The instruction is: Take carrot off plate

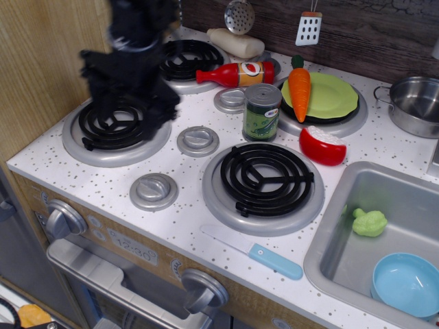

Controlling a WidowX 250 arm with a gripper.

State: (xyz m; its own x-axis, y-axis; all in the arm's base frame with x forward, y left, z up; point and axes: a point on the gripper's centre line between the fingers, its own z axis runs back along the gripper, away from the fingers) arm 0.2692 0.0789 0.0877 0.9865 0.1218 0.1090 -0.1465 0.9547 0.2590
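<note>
The orange carrot (pixel 299 92) with its green top lies on the left part of the lime-green plate (pixel 337 97), which rests on the back right burner. The carrot points toward the front. My black gripper (pixel 130 118) is blurred by motion above the front left burner, far to the left of the carrot. Its two fingers look spread apart with nothing between them.
A red ketchup bottle (pixel 233 73) and a green can (pixel 261 112) lie between the gripper and the plate. A red-and-white toy (pixel 322 145) sits in front of the plate. A steel pot (pixel 417 103) is at the right, a sink (pixel 343 205) with a blue bowl (pixel 408 282) at the front right.
</note>
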